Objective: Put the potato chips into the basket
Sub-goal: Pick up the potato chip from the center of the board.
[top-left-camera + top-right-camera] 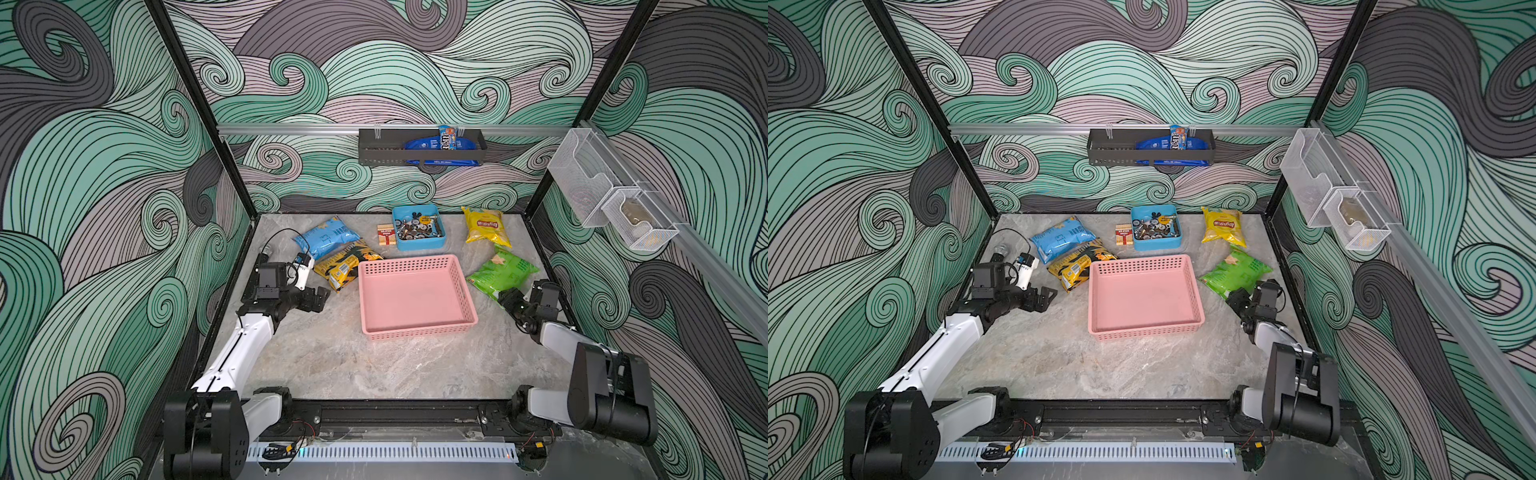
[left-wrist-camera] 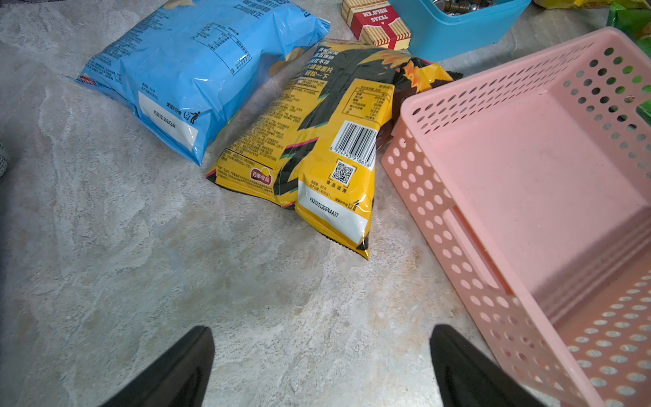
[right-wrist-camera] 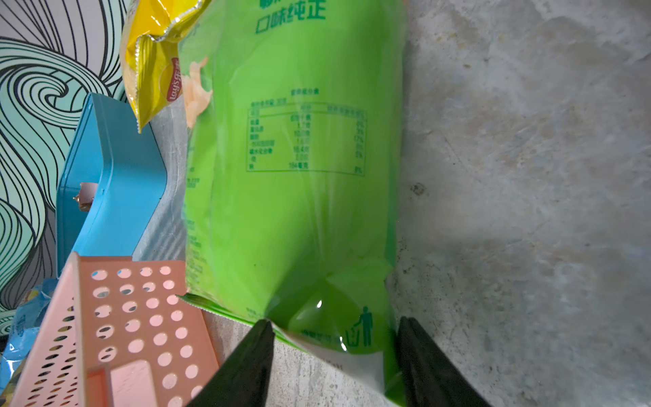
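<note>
The pink basket [image 1: 415, 329] [image 1: 1142, 331] sits mid-table with nothing in it. A green bag of potato chips [image 1: 503, 272] [image 3: 292, 176] lies to its right, and my right gripper [image 1: 505, 299] [image 3: 334, 320] is shut on its near end, puckering the foil while the bag rests on the table. A yellow bag [image 1: 484, 226] lies behind it. Left of the basket, a black-and-yellow bag [image 1: 338, 268] [image 2: 317, 141] touches its corner, with a light blue bag [image 1: 326, 237] [image 2: 197, 70] behind it. My left gripper [image 1: 322, 296] [image 2: 322, 366] stands open over bare table near them.
A blue tray of metal bits [image 1: 417, 226] and a small red-and-cream box [image 1: 385, 235] stand behind the basket. A dark slotted rack [image 1: 419, 147] with blue packets hangs on the back wall. Clear mesh bins [image 1: 602, 199] hang on the right wall.
</note>
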{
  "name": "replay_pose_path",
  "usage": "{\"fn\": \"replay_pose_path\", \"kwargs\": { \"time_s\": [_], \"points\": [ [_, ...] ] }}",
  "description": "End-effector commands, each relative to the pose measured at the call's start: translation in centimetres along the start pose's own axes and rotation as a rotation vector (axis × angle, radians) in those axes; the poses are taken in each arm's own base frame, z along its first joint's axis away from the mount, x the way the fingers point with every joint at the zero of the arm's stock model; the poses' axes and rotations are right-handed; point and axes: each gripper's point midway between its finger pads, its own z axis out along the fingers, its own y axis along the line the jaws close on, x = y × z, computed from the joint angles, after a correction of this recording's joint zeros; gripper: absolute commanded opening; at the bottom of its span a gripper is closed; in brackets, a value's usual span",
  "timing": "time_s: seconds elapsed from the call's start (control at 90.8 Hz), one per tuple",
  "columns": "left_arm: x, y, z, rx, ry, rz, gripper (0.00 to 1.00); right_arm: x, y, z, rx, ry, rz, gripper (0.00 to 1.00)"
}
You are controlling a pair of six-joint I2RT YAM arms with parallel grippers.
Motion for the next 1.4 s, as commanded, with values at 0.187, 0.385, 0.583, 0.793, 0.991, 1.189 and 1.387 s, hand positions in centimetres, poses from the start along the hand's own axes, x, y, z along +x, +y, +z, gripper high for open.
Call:
{"fn": "replay_pose_path", "kwargs": {
  "time_s": [0.187,0.385,0.583,0.793,0.991,1.189,1.387],
  "points": [
    [-0.1,0.0,-0.2,0.009,-0.005,0.007,0.98,-0.1,0.2,0.5,-0.024,-0.007,-0.019,0.53],
    [-0.2,0.0,-0.3,0.006,-0.007,0.007,0.98,-0.3,0.5,0.4,-0.033,-0.012,-0.027,0.23],
    [-0.2,0.1,-0.3,0.005,-0.008,0.005,0.98,-1.3,1.6,-1.0,-0.063,-0.054,-0.040,0.01],
    [-0.1,0.1,-0.3,0.005,-0.007,0.004,0.98,-2.5,3.8,-4.1,-0.119,-0.113,-0.048,0.00],
    [-0.1,0.0,-0.2,0.008,-0.005,0.003,0.98,-4.0,7.3,-8.8,-0.208,-0.210,-0.071,0.00],
    [-0.2,0.1,-0.2,0.008,-0.005,0.002,0.98,-5.3,12.0,-12.4,-0.294,-0.250,-0.127,0.00],
    [-0.2,0.1,-0.3,0.004,-0.011,0.003,0.98,-5.2,17.4,-15.4,-0.394,-0.247,-0.226,0.00]
  ]
}}
